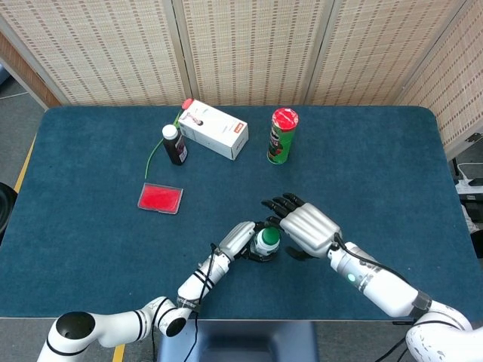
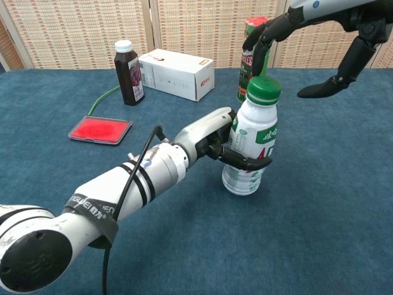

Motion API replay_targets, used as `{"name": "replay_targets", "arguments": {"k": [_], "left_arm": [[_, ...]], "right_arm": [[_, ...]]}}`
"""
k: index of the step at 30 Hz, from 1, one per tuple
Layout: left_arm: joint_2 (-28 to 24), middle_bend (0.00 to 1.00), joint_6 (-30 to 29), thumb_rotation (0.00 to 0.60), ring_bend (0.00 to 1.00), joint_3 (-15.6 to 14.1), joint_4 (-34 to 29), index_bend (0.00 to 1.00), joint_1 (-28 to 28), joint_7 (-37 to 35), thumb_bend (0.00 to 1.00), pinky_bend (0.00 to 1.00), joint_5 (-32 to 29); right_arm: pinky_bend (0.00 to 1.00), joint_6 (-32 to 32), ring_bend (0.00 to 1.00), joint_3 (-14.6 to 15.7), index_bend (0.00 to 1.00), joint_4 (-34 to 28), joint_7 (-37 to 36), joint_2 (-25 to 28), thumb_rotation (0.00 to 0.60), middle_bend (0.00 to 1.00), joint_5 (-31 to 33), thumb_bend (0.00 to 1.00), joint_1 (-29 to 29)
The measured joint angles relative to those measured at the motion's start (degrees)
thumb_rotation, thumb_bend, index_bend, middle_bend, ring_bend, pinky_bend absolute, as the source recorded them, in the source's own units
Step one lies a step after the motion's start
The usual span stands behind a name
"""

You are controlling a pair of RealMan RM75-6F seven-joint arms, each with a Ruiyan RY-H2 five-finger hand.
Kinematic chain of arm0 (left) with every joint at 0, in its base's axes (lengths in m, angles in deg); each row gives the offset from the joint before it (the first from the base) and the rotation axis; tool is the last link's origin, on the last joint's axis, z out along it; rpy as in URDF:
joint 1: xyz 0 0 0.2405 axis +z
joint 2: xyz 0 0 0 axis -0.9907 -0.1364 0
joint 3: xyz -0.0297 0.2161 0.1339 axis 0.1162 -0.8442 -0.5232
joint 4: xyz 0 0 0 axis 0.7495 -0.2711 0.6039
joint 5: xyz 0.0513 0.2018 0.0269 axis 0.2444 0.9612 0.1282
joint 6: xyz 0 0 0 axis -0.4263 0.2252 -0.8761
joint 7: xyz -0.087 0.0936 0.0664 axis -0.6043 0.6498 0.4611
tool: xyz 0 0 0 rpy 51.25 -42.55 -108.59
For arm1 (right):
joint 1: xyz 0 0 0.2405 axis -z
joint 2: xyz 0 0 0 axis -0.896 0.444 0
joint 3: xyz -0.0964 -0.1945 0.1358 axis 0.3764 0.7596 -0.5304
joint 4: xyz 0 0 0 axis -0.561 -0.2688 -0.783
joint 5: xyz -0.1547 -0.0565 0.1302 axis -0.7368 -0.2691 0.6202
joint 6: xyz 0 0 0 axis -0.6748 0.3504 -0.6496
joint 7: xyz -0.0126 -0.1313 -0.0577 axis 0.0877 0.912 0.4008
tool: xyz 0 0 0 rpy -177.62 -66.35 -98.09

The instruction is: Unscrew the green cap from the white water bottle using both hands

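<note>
The white water bottle (image 2: 250, 149) is held slightly tilted above the blue surface (image 2: 319, 203) near its front edge, its green cap (image 2: 263, 90) on the neck. The left hand (image 2: 216, 140) grips the bottle around its middle, dark fingers (image 2: 249, 162) wrapped across the green-and-red label, the white forearm reaching in from the lower left of the chest view. The right hand (image 2: 319, 43) hovers above and behind the cap with its fingers spread and curved downward, holding nothing; in the chest view its fingertips (image 2: 258, 46) lie just above the cap, and whether they touch it cannot be told. From the head view the same arrangement appears from above: the left hand (image 1: 238, 240) at the left of the cap (image 1: 269, 237), the right hand (image 1: 306, 228) just to its right with dark fingers (image 1: 281, 204) extending over and past it. Well apart toward the rear of the surface are a green canister with a red lid (image 1: 282, 136), a white carton (image 1: 214, 128) lying on its side, and a dark juice bottle with a white cap (image 1: 174, 145) standing just beside the carton's left end. A thin green cable (image 1: 155, 154) curves past the juice bottle, and a flat red pad in a clear case (image 1: 160, 197) lies nearer the front on the left. Woven screen panels (image 1: 249, 45) stand behind the surface.
</note>
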Motion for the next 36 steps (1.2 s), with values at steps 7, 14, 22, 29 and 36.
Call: {"name": "replay_targets", "arguments": {"k": [7, 14, 22, 29, 36], "left_arm": [[-3.3, 0.96, 5.7, 0.6, 0.64, 0.8, -3.1, 0.71, -1.6, 2.7, 1.0, 0.6, -2.4], [-5.5, 0.96, 8.6, 0.6, 0.64, 2.5, -5.2, 0.71, -2.1, 3.6, 0.99, 0.59, -6.3], [-3.5, 0.96, 1.9, 0.6, 0.63, 0.8, -3.1, 0.71, -0.2, -1.0, 0.97, 0.56, -2.4], [0.5, 0.95, -4.0, 0.6, 0.63, -1.3, 4.3, 0.71, 0.6, -6.5, 0.96, 0.56, 2.3], [3.6, 0.95, -5.9, 0.6, 0.63, -3.4, 10.3, 0.71, 0.4, -6.0, 0.95, 0.56, 4.4]], "right_arm": [[0.0, -2.0, 0.0, 0.6, 0.3, -0.7, 0.3, 0.1, 0.6, 0.0, 0.3, 0.29, -1.2], [0.0, -2.0, 0.0, 1.6, 0.31, -2.0, 2.0, 0.2, 0.6, 0.0, -0.2, 0.29, -1.6], [0.0, 2.4, 0.0, 1.2, 0.29, -1.9, 1.4, -1.0, 0.6, 0.0, -1.7, 0.29, 0.1], [0.0, 3.1, 0.0, 1.8, 0.29, -0.4, 2.5, -0.9, 0.6, 0.0, -0.7, 0.29, 0.3], [0.0, 3.4, 0.0, 1.8, 0.29, 0.3, 2.0, -1.2, 0.6, 0.0, -0.9, 0.29, 0.7]]}}
